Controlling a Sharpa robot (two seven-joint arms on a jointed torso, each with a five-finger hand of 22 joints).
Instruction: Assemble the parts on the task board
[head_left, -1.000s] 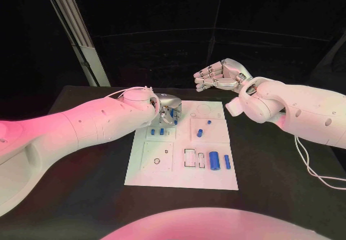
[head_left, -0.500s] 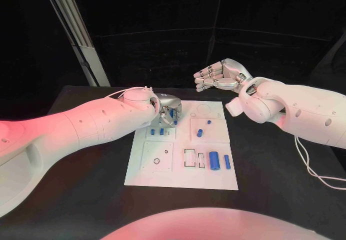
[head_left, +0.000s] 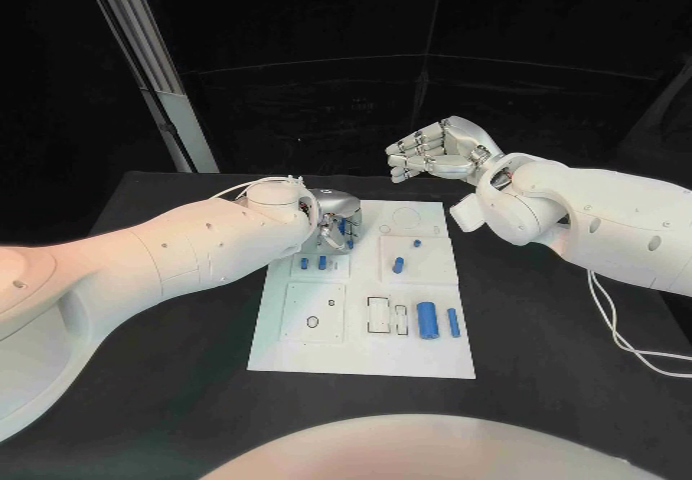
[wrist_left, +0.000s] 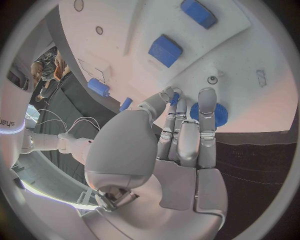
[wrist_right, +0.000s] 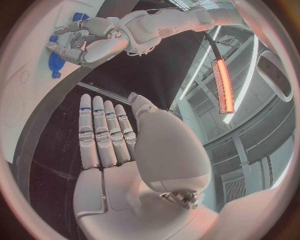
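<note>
A: Where's the left hand?
B: Down on the far corner of the task board, fingertips on a blue gear-like part; I cannot tell whether it grips it.
A: And the right hand?
B: Raised beyond the board, fingers apart, holding nothing.

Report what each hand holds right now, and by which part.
The left hand pinches a small blue part between fingertips, above the task board; the exact spot of the hold is hidden. The right hand holds nothing.
</note>
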